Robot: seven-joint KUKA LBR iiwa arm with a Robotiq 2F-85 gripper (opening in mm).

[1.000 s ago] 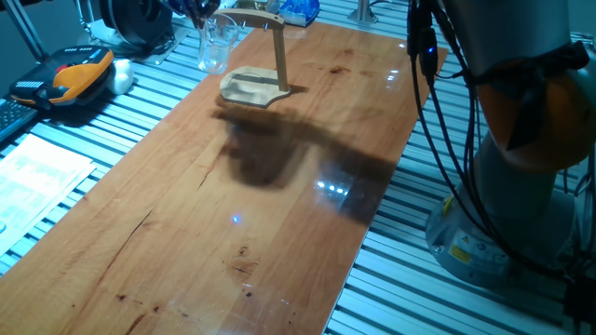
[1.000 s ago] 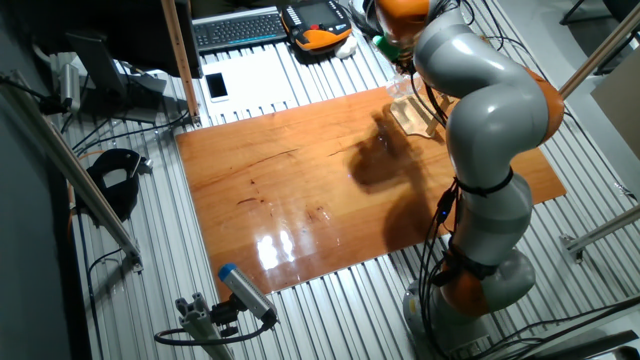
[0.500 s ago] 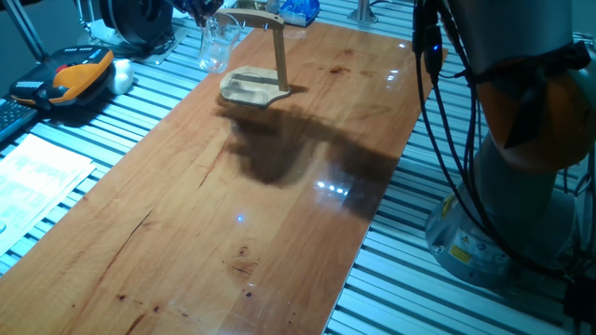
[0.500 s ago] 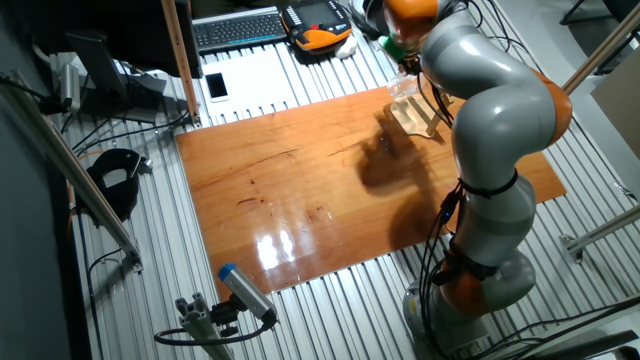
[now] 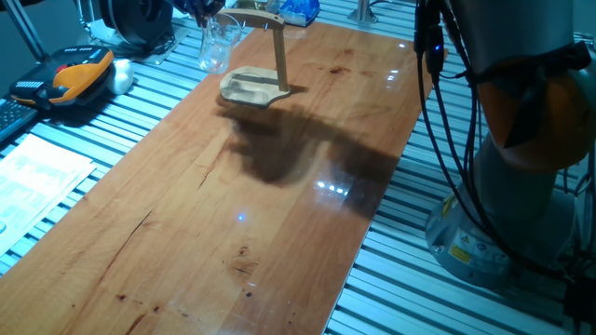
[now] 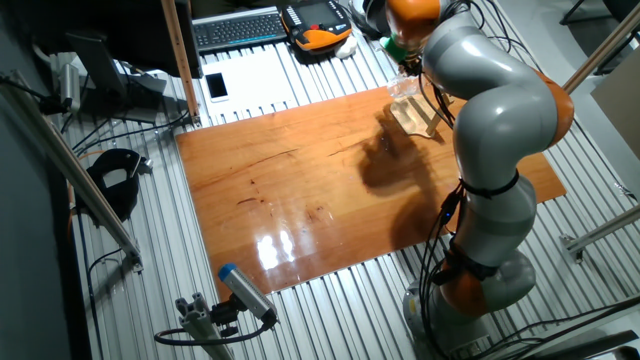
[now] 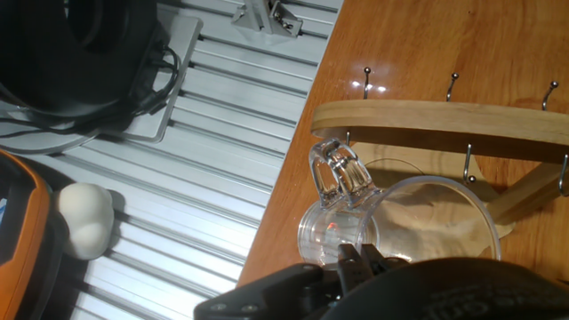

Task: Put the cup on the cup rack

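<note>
Hand view, left to right: a black round device (image 7: 80,53) on the slatted metal bench (image 7: 204,133), then an orange-and-black pendant (image 7: 22,240) at the frame's left edge, and a small white ball (image 7: 86,220) just beside it. Next the edge of the wooden tabletop (image 7: 391,44).

The cup (image 7: 391,222), clear glass, hangs tilted, mouth toward the camera, handle uppermost and close under the left end of the cup rack (image 7: 444,124). Whether the handle touches the arm or its hooks: cannot tell. The rack's curved arm carries small metal hooks (several show on both of its edges). The rack's post runs off to the upper right, and its base shows through the glass.

The hand (image 7: 356,267) is dark and mostly cut off at the bottom edge. Its tips meet the cup's rim and the cup is off the tabletop, so it is pinching the cup.

One fixed view: pendant (image 5: 70,79) on the bench at left, then the cup (image 5: 216,42) in the air beside the rack's arm, with the hand (image 5: 197,9) above it at the frame's top edge. The rack (image 5: 261,65) stands upright at the tabletop's (image 5: 233,223) far end.

The other fixed view: the grey arm (image 6: 490,110) is beside the rack (image 6: 420,112); cup not discernible.
</note>
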